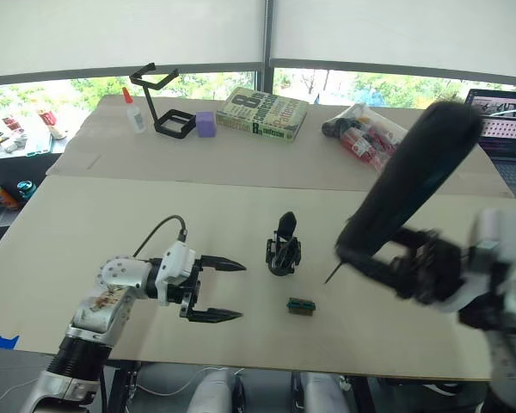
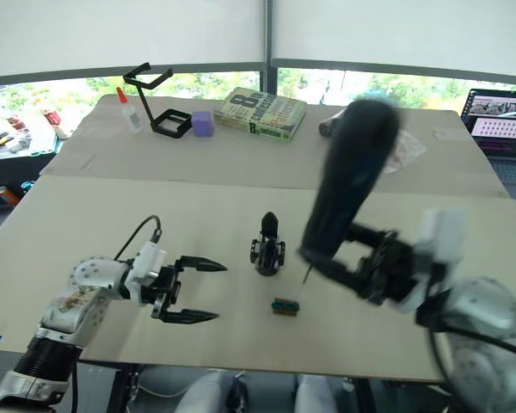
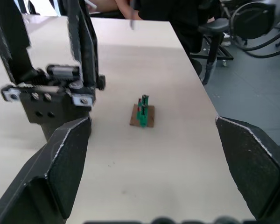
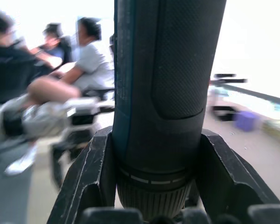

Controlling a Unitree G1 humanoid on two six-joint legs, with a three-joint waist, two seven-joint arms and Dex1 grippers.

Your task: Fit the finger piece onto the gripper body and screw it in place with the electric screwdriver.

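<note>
Long thick black cylindrical electric screwdriver (image 1: 413, 185) clamped in right hand (image 1: 387, 262), bit hovering beside small chunky black gripper body (image 1: 284, 248) mid-bench. Left hand (image 1: 228, 290) wide, empty, toward near edge. Finger apparently fitted; screwing seemingly not yet begun.

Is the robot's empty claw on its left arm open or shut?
Open. The left gripper holds its two black fingers wide apart, with bare table showing between them and nothing held.

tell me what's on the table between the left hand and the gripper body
Nothing: in the left eye view, bare table runs from the open left hand to the gripper body. The small green-and-brown block sits off that line, nearer the robot.
</note>
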